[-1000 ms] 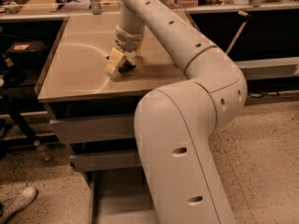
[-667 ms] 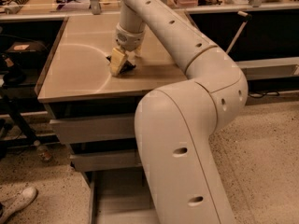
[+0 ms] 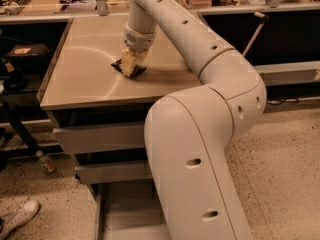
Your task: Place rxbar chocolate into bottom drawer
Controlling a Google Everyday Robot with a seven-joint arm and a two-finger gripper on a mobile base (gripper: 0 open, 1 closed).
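worktop [image 3: 82,81] bears rxbar chocolate [image 3: 118,64] directly beneath gripper [image 3: 131,67], touching; cannot tell its grip

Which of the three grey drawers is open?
The bottom drawer: it is pulled out, floor showing; both drawers above are shut. The pincer is at the rxbar chocolate on the tabletop.

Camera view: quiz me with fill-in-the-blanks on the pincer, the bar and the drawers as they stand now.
1. The pincer is at the rxbar chocolate, which lies on the ____.
2. The bottom drawer is not shut but ____.
3. Above it sit ____ grey drawer fronts.
Missing words: tabletop; open; two.
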